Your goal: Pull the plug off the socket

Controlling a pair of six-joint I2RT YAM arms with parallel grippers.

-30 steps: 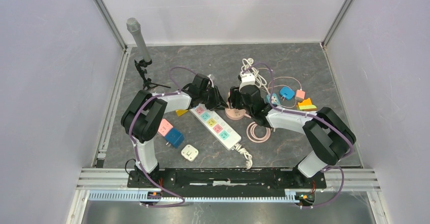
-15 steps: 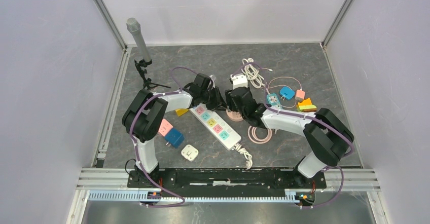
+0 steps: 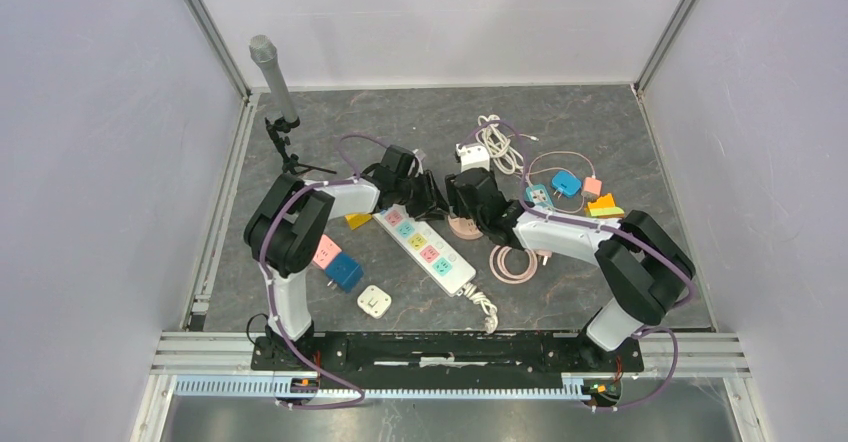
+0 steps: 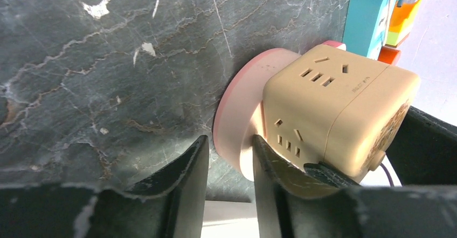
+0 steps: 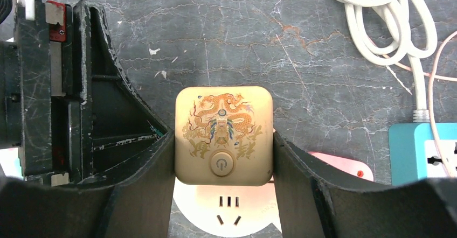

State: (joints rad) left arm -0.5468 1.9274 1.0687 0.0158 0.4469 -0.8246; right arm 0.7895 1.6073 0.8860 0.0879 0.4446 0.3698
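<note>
Beige cube plug sits on the round pink base, mid-table, btwn my two wrists. R gripper is clamped on the cube's two side faces, pads flush, dragon-print top left free. L gripper is low at the base's rim, fingers a slit apart w/ the rim in the gap; can't tell if it's pinching. Bare table ahead of the cube. White cable and blue adapter crowd one side, power strip near the other.

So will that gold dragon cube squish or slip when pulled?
Probably no squishing: the gold cube looks like hard plastic. Its smooth sides might slip, though the right fingers press both flat faces. The pink base may lift along.
</note>
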